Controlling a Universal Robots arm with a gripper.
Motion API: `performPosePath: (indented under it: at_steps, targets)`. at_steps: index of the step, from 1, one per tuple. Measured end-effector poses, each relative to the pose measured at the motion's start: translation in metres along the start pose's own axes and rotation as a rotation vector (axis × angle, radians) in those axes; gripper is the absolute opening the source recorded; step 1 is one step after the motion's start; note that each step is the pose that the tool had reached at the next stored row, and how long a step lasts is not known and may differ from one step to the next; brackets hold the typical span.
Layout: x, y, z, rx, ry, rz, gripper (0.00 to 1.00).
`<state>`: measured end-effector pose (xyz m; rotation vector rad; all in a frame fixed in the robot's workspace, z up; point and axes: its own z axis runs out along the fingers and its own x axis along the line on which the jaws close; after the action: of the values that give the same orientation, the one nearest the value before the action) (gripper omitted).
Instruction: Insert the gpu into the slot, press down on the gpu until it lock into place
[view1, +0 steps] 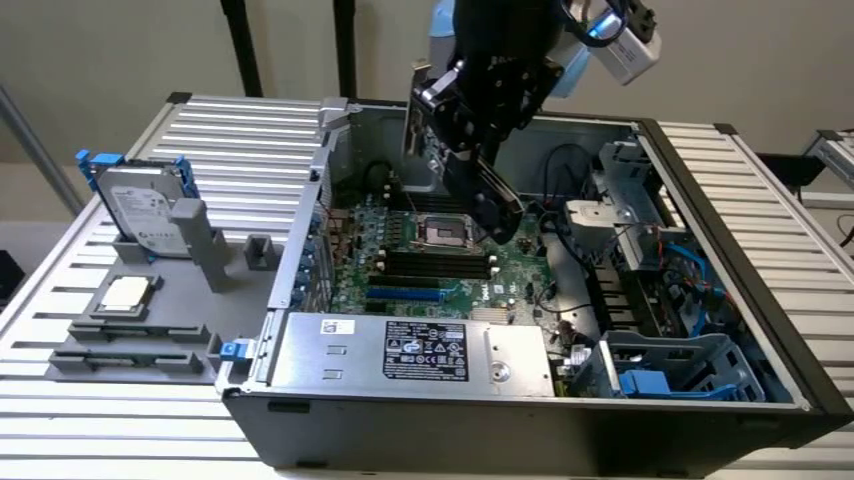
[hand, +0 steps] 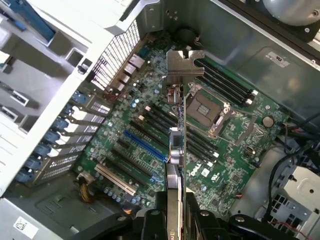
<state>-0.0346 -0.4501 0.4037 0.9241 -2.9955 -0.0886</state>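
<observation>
**GPU gripped above the board, not yet seated**

My claw (hand: 172, 220) is clenched on the gpu (hand: 178, 145). The card runs edge-on away from it, bracket end farthest, hanging over the black memory slots (hand: 152, 120) beside the CPU socket (hand: 206, 109). The blue slot (hand: 145, 146) lies on the motherboard beneath, offset sideways, with its long axis skewed to the card's

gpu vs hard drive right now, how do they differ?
The gpu is black, held tilted by the gripper above the motherboard; the hard drive is grey with blue rails, standing in a stand outside the case. The gpu is a thin card; the hard drive is thicker. Neither is installed.
</observation>
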Motion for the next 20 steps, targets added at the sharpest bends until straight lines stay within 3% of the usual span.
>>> performPosePath:
  at_steps: [20]
  targets:
    - [0.0001,-0.0005,0.0089,0.0239,-0.0215,-0.366,0.26]
